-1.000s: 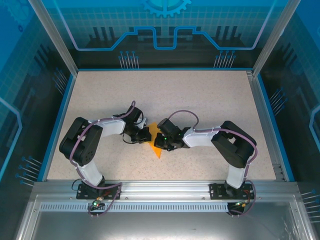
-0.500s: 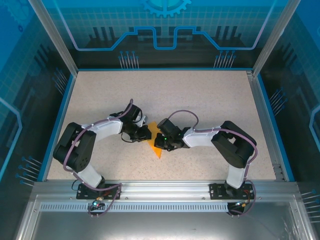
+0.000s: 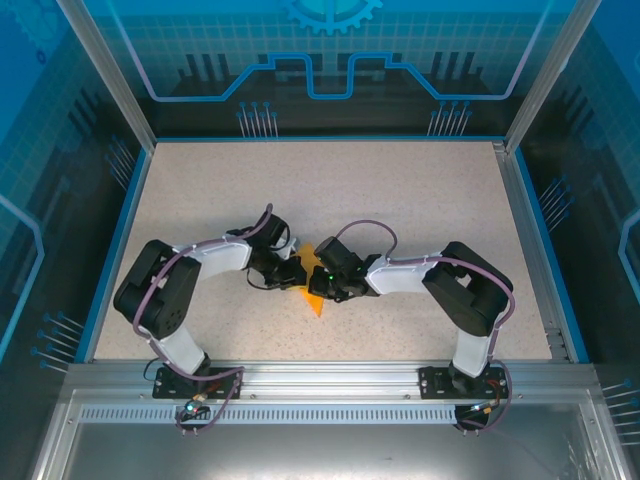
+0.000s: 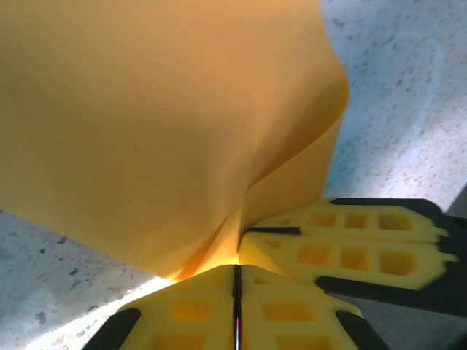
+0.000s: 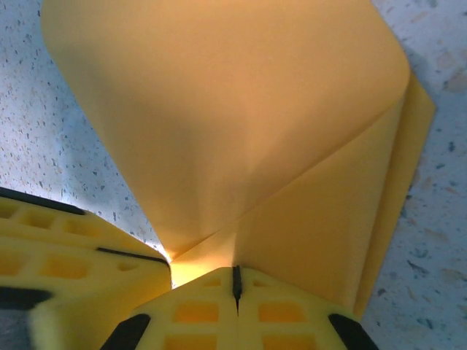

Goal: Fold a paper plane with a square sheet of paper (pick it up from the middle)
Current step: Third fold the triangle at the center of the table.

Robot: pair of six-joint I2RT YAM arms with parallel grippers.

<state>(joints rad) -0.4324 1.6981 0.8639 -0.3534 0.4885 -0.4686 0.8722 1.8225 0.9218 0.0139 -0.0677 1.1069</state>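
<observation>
The folded paper (image 3: pixel 314 297) sat at the centre of the table (image 3: pixel 400 200), its tip pointing to 6 o'clock. The left gripper (image 3: pixel 292 272) at its 9 o'clock and the right gripper (image 3: pixel 318 278) at its 3 o'clock were both clenched on it

Overhead view: bright, even, diffuse light from above. The table (image 3: pixel 400 200) was sharp, with short soft shadows and faint reflections on the blue panels (image 3: pixel 60 200).
Left wrist view: the paper (image 4: pixel 160 109) sat soft, near the lens. A warm glow showed at its crease. The lower right edge was smeared, perhaps by motion.
Right wrist view: the paper's centre was shaded, the speckled surface crisp.
</observation>
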